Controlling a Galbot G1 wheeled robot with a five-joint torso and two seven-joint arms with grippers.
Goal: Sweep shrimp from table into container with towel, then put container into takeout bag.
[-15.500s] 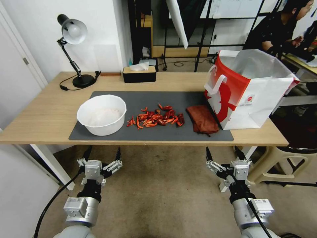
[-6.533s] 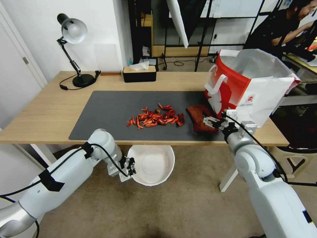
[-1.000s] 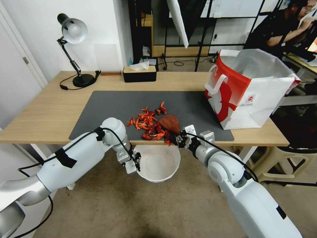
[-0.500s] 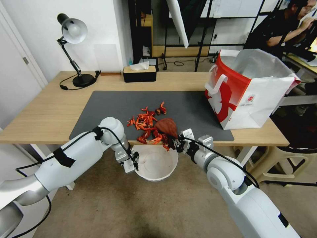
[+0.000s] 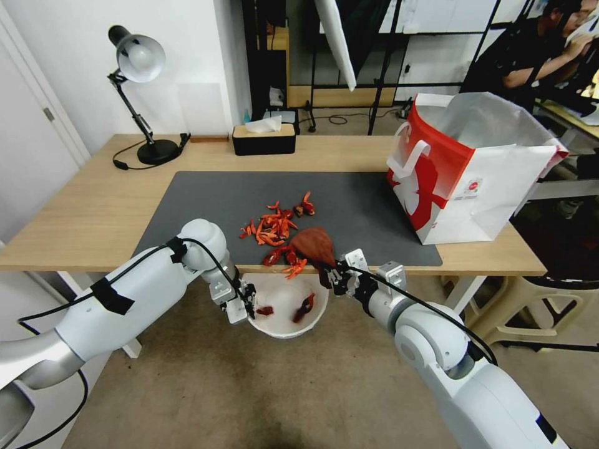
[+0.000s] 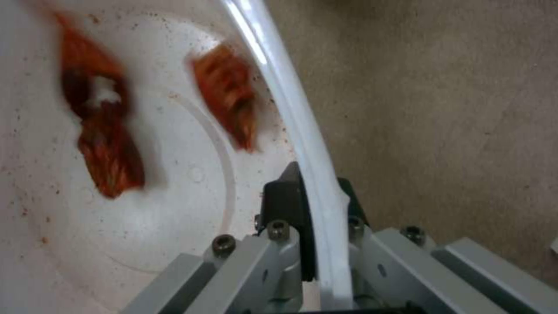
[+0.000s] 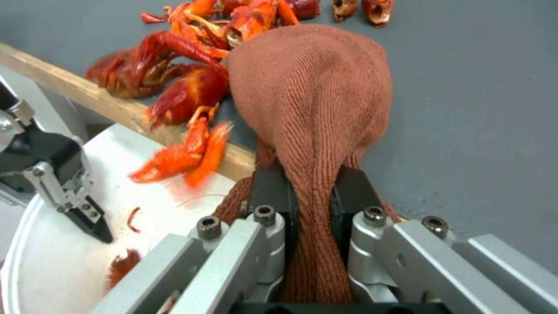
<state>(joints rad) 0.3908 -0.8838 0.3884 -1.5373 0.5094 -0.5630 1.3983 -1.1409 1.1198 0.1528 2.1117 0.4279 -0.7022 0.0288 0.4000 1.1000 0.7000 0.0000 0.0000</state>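
The shrimp point(image 5: 273, 226) lie in a loose pile on the dark mat of the table point(image 5: 81, 212). My right gripper point(image 5: 334, 277) is shut on the rust-red towel point(image 5: 314, 244) at the table's front edge, with the cloth bunched beside the pile. A few shrimp point(image 7: 186, 155) are tipping over that edge. My left gripper point(image 5: 240, 300) is shut on the rim of the white container point(image 5: 284, 333), held just below the edge. Two shrimp point(image 6: 226, 96) lie inside it. The takeout bag point(image 5: 462, 168) stands open at the table's right end.
A desk lamp point(image 5: 140, 59) and a black tissue box point(image 5: 263, 140) stand along the table's far side. A beige plastic stool point(image 5: 530, 305) stands on the floor at the right, beside the table leg.
The right gripper has dragged the towel and shrimp toward the front edge, and some shrimp have dropped into the container. The left gripper has lowered the container to just under the edge.
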